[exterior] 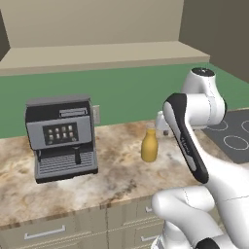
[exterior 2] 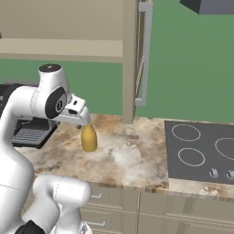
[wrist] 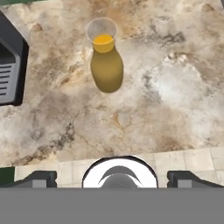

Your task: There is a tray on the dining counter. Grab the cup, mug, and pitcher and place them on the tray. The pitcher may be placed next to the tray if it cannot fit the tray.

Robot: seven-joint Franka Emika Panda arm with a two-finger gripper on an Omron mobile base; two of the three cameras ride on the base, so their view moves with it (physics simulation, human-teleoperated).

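Pitcher (wrist: 106, 65) stands upright on the marbled counter with cream drawers (exterior: 121, 180), yellow-orange body, narrower neck, clear rim at the mouth. Nothing touches it.

Gripper (wrist: 112, 178) hangs above the counter, looking down. Its two dark fingertips (wrist: 41, 178) sit far apart at the bottom of the hand view, jaws spread wide, nothing between them. The pitcher lies well ahead of the jaws and slightly toward the left fingertip's side of the centre line, not between the tips. Bare marbled stone separates the jaws from the pitcher's base.

From the right base view, the hand (exterior 2: 77, 111) is just above and slightly in front of the pitcher (exterior 2: 88, 138), its lower end close over the neck; whether it touches the top I cannot tell from there. In the left base view the forearm covers the hand, with the pitcher (exterior: 149, 145) showing just beside it.

Coffee machine (exterior: 61, 137), dark grey and black, sits off to the left-finger side of the jaws, well apart from the pitcher; its corner (wrist: 11, 65) shows in the hand view. Black stovetop (exterior 2: 201, 151) lies off to the other side.
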